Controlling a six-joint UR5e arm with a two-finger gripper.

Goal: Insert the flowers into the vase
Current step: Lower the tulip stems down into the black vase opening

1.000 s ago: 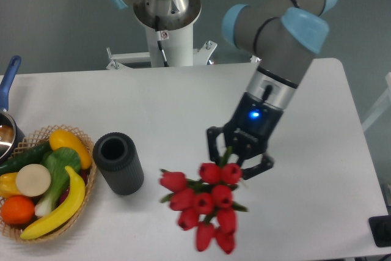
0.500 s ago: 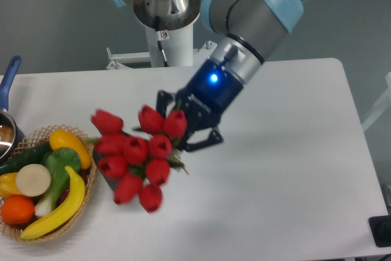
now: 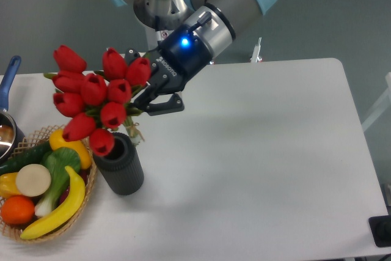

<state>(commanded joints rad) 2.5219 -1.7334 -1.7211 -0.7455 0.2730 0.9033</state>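
Red tulip heads fill the left of the frame: I hold the flowers (image 3: 98, 99) clear of the desk (image 3: 263, 151), with the stem ends hanging right over the mouth of the vase (image 3: 119, 164), which stands upright at lower left, just beside the wicker basket (image 3: 58, 212) of fruit and vegetables. I judge this to be the carrying step all but done and the insertion itself not yet begun, since the buds point up and left while the stem ends still hang above the vase. My fingers (image 3: 164, 104) are clamped on the stems just right of the bunch. The next move, as I see it, calls for lining the stems up with the round mouth, then lowering. My arm reaches down from the top centre, the wrist tilted toward the lower left.
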